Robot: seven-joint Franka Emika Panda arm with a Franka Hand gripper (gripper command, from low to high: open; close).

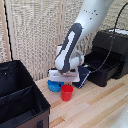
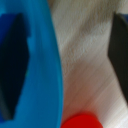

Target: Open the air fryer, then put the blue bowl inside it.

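Note:
The blue bowl (image 1: 53,86) sits on the wooden table just behind the red cup. My gripper (image 1: 60,81) is low over it, fingertips down at the bowl's rim. In the wrist view the bowl's blue wall (image 2: 42,65) fills the left of the frame between two dark fingers (image 2: 10,65) that stand wide apart, so the gripper (image 2: 65,55) is open around the rim. The black air fryer (image 1: 114,47) stands at the exterior view's right with its drawer (image 1: 102,74) pulled out toward the bowl. Its handle is too dark to make out.
A red cup (image 1: 67,92) stands close in front of the bowl and shows in the wrist view (image 2: 80,121). A dark blue flat panel (image 1: 83,75) lies between the bowl and the drawer. A black fabric bin (image 1: 20,97) fills the exterior view's left. A cable (image 1: 107,57) hangs over the fryer.

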